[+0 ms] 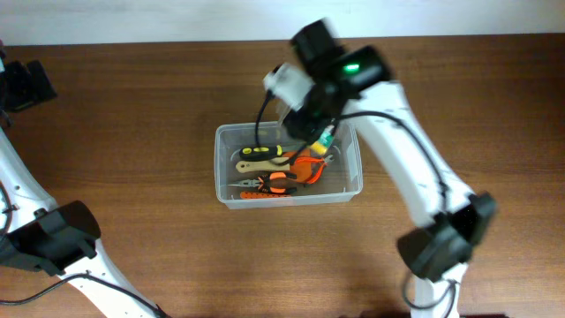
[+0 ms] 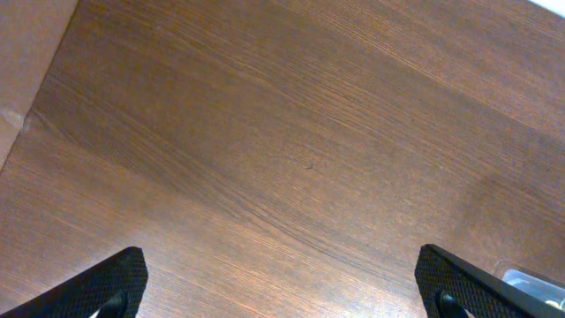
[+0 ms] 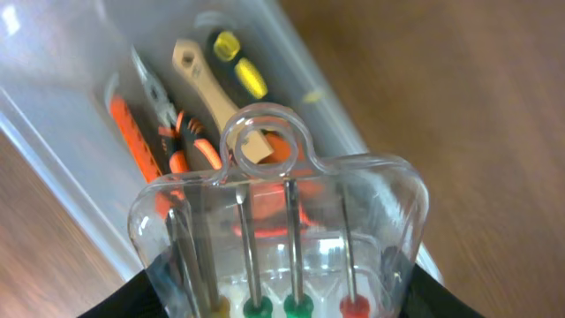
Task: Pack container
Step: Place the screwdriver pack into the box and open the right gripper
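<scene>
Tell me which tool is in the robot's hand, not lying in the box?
The clear case of screwdrivers: the right gripper holds it above the container. The orange pliers, tan-handled tool and yellow-black tool lie inside on the bottom.

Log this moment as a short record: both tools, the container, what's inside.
left tool: open, over bare table, holding nothing
right tool: shut on clear screwdriver case, over the container
container: clear bin, mid-table, upright
contents: orange-handled pliers, beige wooden-handled tool, yellow-and-black handle
case status: not yet released; whether it touches the contents cannot be told
</scene>
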Controlling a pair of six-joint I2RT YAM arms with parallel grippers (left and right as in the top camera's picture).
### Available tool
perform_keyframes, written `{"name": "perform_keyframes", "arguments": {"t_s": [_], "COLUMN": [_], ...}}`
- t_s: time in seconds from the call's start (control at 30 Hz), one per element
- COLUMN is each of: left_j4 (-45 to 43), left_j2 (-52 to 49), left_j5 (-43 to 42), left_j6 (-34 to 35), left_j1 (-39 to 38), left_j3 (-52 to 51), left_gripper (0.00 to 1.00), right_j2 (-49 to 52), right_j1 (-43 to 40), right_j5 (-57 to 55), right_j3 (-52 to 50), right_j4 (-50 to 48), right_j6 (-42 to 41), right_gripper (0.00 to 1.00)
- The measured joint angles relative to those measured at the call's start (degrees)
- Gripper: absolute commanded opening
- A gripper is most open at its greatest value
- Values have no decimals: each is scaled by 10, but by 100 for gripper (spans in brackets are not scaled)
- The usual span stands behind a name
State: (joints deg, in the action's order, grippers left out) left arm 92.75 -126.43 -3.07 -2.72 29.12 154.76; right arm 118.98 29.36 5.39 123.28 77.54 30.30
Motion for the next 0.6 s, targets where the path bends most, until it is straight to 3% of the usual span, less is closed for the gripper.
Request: {"name": "perform_keyframes", "arguments": {"t_s": [0.17, 0.27, 0.3, 0.4, 0.6], "left_j4": [0, 0, 0, 0, 0], "left_j2": [0, 0, 0, 0, 0], "left_j5": [0, 0, 0, 0, 0], "left_j6": [0, 0, 0, 0, 0], "left_j1": [0, 0, 0, 0, 0], "left_j3": [0, 0, 0, 0, 0], "left_gripper": [99, 99, 99, 99, 99], "right_j2": [83, 119, 127, 140, 132], "right_j1": [8, 7, 7, 6, 7], "right_j5": [-16, -24, -26, -30, -54], "right_j3": [-2, -4, -5, -6, 0], "right_j4": [3, 4, 4, 7, 54], "right_j6": [43, 53, 53, 58, 31], "right_gripper": [41, 67, 80, 99, 99]}}
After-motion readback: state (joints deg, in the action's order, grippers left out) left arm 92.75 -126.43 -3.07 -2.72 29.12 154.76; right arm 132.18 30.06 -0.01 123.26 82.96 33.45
